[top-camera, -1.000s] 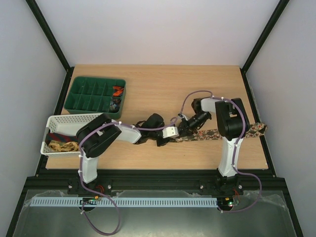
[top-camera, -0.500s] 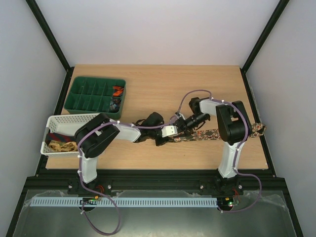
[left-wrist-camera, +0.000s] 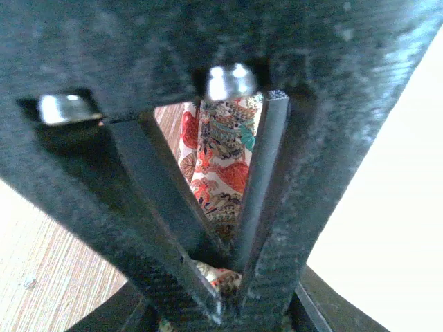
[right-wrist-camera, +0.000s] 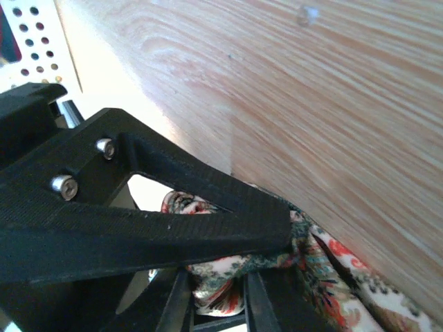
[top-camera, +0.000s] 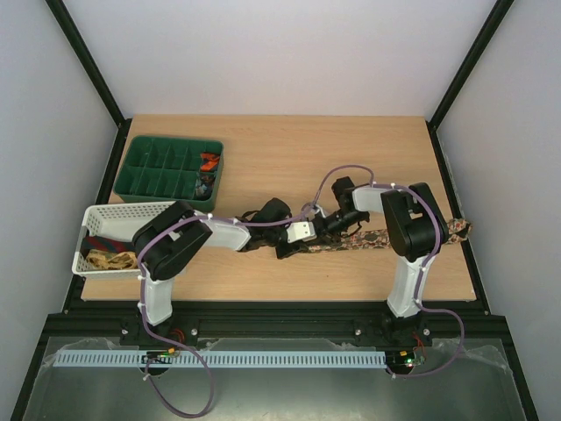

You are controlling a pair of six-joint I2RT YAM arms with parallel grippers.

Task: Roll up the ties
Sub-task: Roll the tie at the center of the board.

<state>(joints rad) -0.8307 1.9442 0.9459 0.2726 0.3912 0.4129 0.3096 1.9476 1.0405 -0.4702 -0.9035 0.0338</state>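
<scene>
Since a second ago my right gripper (top-camera: 332, 229) has crept toward 9 o'clock, meeting my left gripper (top-camera: 316, 243). Both pinch the dark floral-patterned fabric necktie (top-camera: 366, 239), so I judge the roll is starting. Its tail trails to 3 o'clock, reaching the wooden table (top-camera: 289, 158) edge; open board lies at 12.

Floral tie (top-camera: 386, 237) across wooden table (top-camera: 280, 158)

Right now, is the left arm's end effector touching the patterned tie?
Touching. The left wrist view shows the left end effector with its fingers closed on the tie, the fabric pinched between their tips.
</scene>
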